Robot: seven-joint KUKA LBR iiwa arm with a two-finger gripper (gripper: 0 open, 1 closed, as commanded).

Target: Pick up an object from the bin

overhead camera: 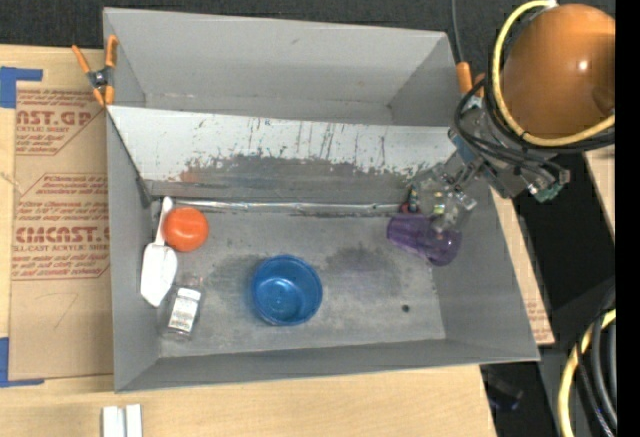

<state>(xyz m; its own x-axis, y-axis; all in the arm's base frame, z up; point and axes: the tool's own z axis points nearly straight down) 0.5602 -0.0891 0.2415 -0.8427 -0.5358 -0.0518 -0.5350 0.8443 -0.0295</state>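
Note:
My gripper [438,209] is low at the right end of the bin floor, close to the back wall. Directly under and in front of it lies a translucent purple plastic thing [424,238], small and rounded, and the gripper's tip touches or overlaps its upper edge. A round blue dish [285,291] sits on the floor near the middle front, well to the left of the gripper.
At the left end of the bin an orange ball [186,229] rests beside a white plastic piece [158,271] and a small clear jar [182,311]. The arm with its orange dome comes in over the right rim.

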